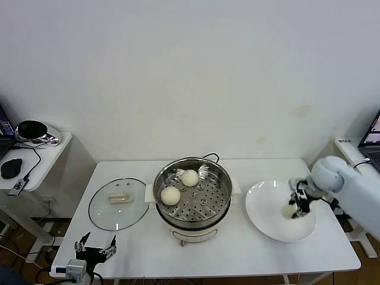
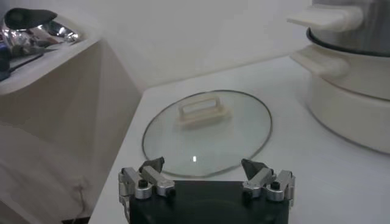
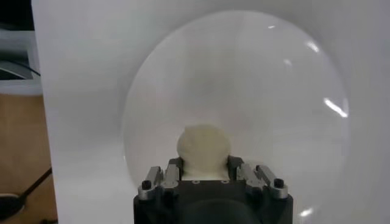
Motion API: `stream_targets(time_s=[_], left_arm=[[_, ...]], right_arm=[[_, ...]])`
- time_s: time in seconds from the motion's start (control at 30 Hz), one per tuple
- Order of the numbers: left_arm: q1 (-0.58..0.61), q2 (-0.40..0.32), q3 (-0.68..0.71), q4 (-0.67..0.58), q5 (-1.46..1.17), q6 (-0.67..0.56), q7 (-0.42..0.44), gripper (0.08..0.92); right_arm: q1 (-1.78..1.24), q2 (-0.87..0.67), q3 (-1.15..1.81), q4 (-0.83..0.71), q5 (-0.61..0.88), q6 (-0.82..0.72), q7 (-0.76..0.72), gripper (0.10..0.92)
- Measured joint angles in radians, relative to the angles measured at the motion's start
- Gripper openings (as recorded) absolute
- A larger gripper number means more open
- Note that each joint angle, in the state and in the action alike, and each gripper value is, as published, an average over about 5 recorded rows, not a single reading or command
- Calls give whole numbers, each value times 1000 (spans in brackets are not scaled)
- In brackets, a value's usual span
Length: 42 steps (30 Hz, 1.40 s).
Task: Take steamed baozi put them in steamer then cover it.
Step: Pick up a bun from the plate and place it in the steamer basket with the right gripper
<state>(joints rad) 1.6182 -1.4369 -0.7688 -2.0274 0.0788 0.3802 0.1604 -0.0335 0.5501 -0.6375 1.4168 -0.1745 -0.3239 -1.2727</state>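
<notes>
With its jaws closed on a steamed baozi (image 3: 203, 148), the right tool (image 1: 298, 203) stands low over the white plate (image 1: 264, 212) at the right side of the table (image 1: 237, 255); the right wrist view shows the bun seated between the two fingers (image 3: 172, 174), its lower part hidden by the tool body, so contact with the plate cannot be confirmed. Another bun shows on the plate, mostly hidden by the right tool. From this tool, the steamer (image 1: 222, 178) lies toward the robot's left, at the centre of the table and just beside the plate rim. Its rim stands well above the plate surface, so the coming move likely requires a lift clear of that rim before travel leftward. Two baozi (image 1: 179, 186) already rest on the perforated tray, grouped in the far-left portion; the near and right portions of the tray appear free, and these are the portions closest to the right tool. The right arm is therefore the nearer arm for this transfer. The cover (image 2: 207, 131) lies flat on the table on the far side of the steamer, to the robot's left, handle upward. The left tool (image 2: 205, 179) waits with jaws spread wide at the near left table edge, just short of the cover's rim, and is the nearer arm for the covering step, which is not yet begun.
</notes>
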Motion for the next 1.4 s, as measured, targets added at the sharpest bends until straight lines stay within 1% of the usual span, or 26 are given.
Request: stream_targets(time_s=[0.13,0.23,0.43,0.6,0.73,0.97,1.2,1.4], left_arm=[[-2,3,-3,-1,0,0,-3,823],[-3,4,-7,-5,0,0,-4,823],[-4,3,-14,-10,0,0,-7,823],[-1,-4,-18,-18,0,0,-7,823],[-1,-9,-22,-24,0,0,-9,823],[-2,-17,-33,-33,3,-1,-10,823],[0,-21,-36,-45,2,-1,-11,823],[7,-29,-38,-50,1,-2,-15,823]], right_arm=[[147,25,-90,-6,82,25,-28,465],[251,66,-155,-35,159,85,-44,465],[412,179,-273,-116,308,319,-48,470],[489,271,-328,-134,351,497,-47,475],[527,339,-356,-119,317,612,-43,475],[547,412,-388,-44,153,759,-22,475],[544,472,-407,5,26,851,-5,477],[529,523,-424,41,-33,897,7,477]])
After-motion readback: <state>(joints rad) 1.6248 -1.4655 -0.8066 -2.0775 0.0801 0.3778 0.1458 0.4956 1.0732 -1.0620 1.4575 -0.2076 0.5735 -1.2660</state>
